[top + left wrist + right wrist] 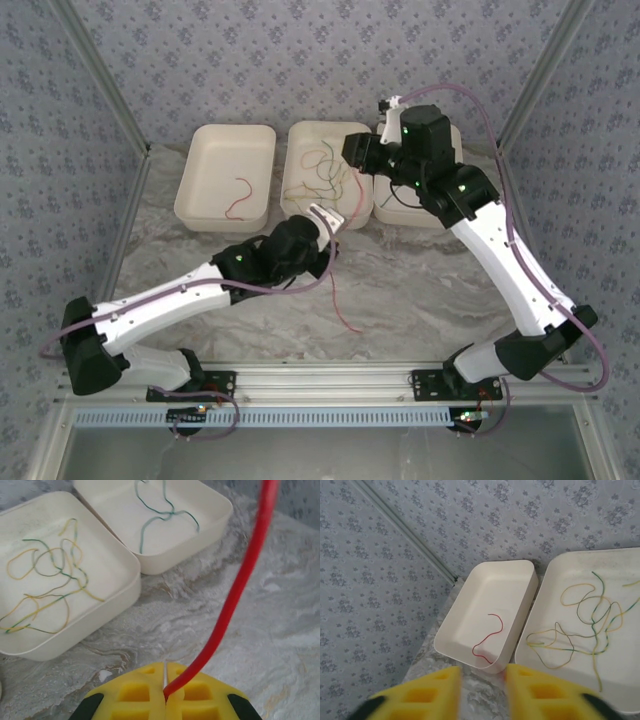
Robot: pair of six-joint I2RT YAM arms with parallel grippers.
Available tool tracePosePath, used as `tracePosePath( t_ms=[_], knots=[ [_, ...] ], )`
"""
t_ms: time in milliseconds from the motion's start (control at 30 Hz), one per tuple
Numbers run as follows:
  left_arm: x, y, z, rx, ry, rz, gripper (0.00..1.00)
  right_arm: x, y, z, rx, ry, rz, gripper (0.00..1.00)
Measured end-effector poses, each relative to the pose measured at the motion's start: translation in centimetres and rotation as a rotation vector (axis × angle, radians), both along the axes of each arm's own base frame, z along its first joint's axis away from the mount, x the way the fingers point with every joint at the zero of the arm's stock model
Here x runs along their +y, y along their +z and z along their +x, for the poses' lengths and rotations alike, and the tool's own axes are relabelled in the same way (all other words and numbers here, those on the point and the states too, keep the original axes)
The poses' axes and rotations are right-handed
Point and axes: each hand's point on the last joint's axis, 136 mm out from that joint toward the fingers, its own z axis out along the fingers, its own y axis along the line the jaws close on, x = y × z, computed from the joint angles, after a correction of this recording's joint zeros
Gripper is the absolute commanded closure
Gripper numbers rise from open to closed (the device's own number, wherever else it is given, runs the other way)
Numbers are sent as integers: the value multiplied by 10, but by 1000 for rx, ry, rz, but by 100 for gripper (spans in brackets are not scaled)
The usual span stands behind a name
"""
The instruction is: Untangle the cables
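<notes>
My left gripper (166, 692) is shut on a red cable (235, 595), pinched between its yellow pads. From the gripper (326, 217) this cable (336, 298) hangs down and trails over the marble table toward the near edge. A tangle of yellow-olive and green cables (320, 172) lies in the middle tray (300, 128); the tangle (50, 580) also lies at the left of the left wrist view. Another red cable (490, 635) lies alone in the left tray (485, 590). My right gripper (484, 675) hovers open, the upper end of the first red cable still at its fingers, looking toward the left and middle trays.
The right tray (195, 550) holds a green cable (160, 515) and sits partly under my right arm (440, 180). The three trays stand in a row at the back. Patterned walls close in the back and sides.
</notes>
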Motion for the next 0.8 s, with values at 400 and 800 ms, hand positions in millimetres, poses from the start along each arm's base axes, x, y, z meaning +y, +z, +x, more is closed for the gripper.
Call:
tracePosePath(
  t_ms=[400,800],
  knots=[
    [142,46,99,103,395,-322,100,-59,9,-86,-123,-82,10,32],
    [229,11,213,166,643,-317,100,-24,-95,-174,-14,113,-107,35]
  ],
)
